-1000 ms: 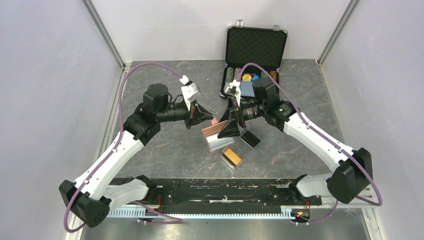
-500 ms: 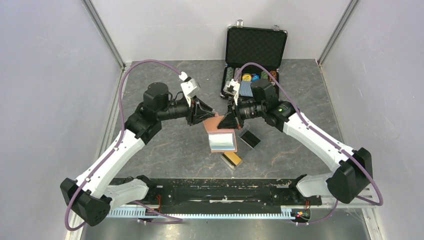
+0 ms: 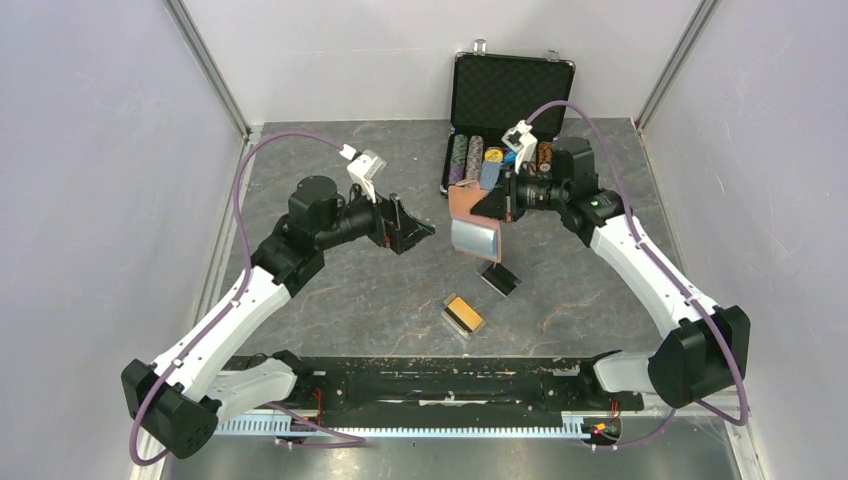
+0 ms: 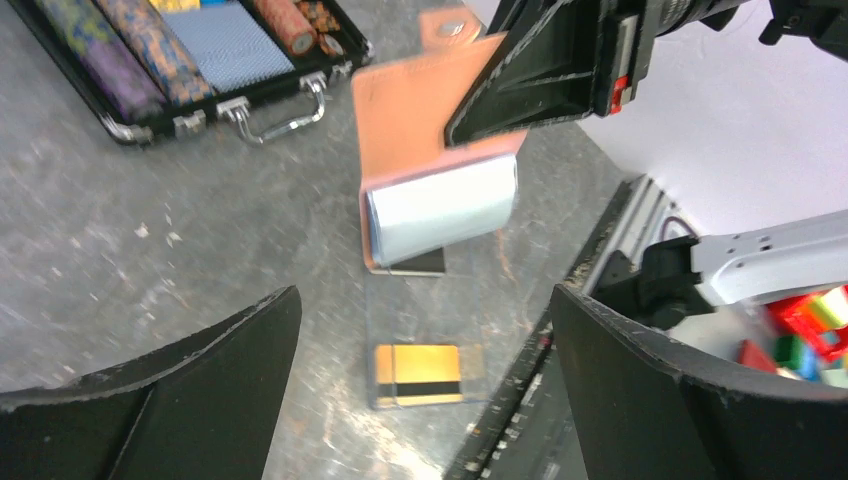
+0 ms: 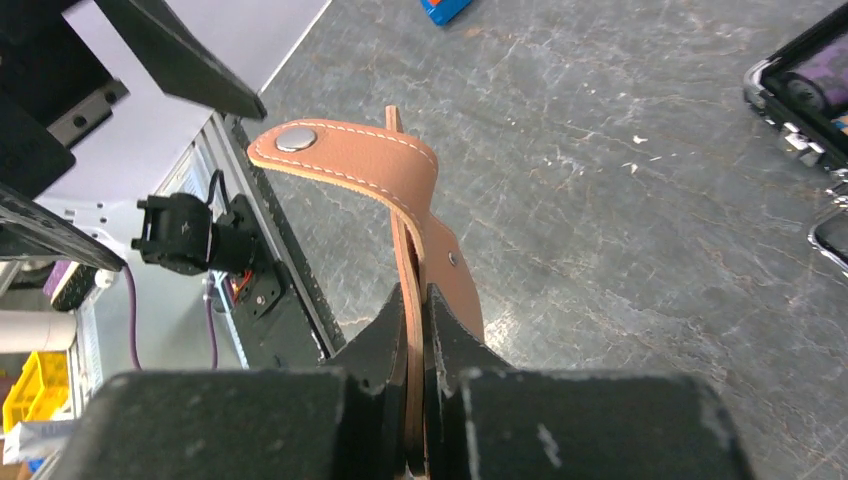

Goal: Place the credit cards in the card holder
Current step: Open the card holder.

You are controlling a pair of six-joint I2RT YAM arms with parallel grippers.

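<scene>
My right gripper (image 3: 480, 207) is shut on the tan leather card holder (image 3: 461, 203) and holds it above the table in front of the poker case. Its clear sleeves (image 3: 476, 238) hang open below. In the right wrist view the jaws (image 5: 420, 300) pinch the leather edge, and the snap tab (image 5: 345, 155) curls over. My left gripper (image 3: 411, 233) stands open and empty to the left, apart from the card holder (image 4: 415, 125). A gold credit card (image 4: 420, 372) lies in a clear box below it. A black credit card (image 3: 498, 278) lies beside the gold card (image 3: 462, 314).
An open black poker-chip case (image 3: 510, 100) with chips and a blue deck stands at the back right, close behind the right gripper. The black rail (image 3: 430, 385) of the arm bases runs along the near edge. Grey walls enclose the table.
The left gripper opened, let go of the card holder and stayed roughly in place. The right gripper shut on the holder and carried it back-right, off the cards.
</scene>
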